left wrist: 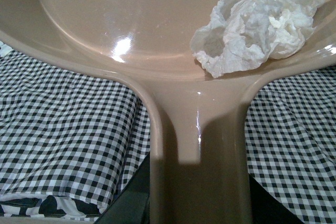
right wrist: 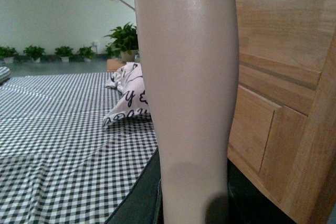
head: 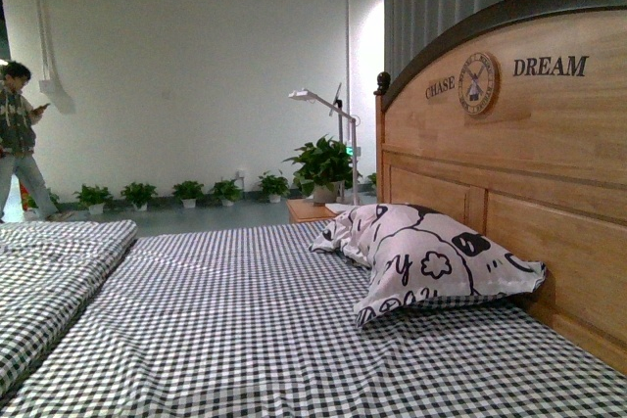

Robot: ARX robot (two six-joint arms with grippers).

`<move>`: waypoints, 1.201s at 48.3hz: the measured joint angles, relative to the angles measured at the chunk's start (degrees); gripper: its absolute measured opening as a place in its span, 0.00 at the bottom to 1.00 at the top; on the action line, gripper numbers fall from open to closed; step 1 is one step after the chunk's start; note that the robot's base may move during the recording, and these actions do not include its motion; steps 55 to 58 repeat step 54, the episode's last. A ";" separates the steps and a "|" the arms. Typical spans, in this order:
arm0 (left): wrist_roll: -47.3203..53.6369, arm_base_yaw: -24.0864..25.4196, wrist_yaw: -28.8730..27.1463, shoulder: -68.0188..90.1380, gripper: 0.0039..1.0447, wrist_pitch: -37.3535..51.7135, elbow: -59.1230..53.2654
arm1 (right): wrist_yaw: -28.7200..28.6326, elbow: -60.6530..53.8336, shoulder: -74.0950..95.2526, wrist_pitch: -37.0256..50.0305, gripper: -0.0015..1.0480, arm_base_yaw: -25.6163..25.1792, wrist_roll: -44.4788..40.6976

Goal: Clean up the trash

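Note:
In the left wrist view the trash (left wrist: pixel 257 22), a crumpled white paper wad, lies inside the pale pink dustpan (left wrist: pixel 131 19), near the pan's rim beside the handle. My left gripper (left wrist: pixel 197 203) is shut on the dustpan's handle, held above the black-and-white checked bedsheet (left wrist: pixel 63 124). In the right wrist view my right gripper (right wrist: pixel 191 208) is shut on the pale handle of the brush (right wrist: pixel 186 66), which stands upright next to the wooden headboard (right wrist: pixel 278 77); the bristles are out of view. Neither arm shows in the front view.
A white pillow with black drawings (head: pixel 431 261) rests on the checked bed (head: pixel 245 340) against the wooden headboard (head: pixel 529 163). A folded checked quilt (head: pixel 49 271) lies at the left. Potted plants (head: pixel 186 191) line the far wall; a person (head: pixel 18 134) stands at far left.

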 joint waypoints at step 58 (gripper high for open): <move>-0.02 0.02 0.04 -0.04 0.22 0.00 0.00 | 0.02 0.00 0.00 0.00 0.18 0.02 0.00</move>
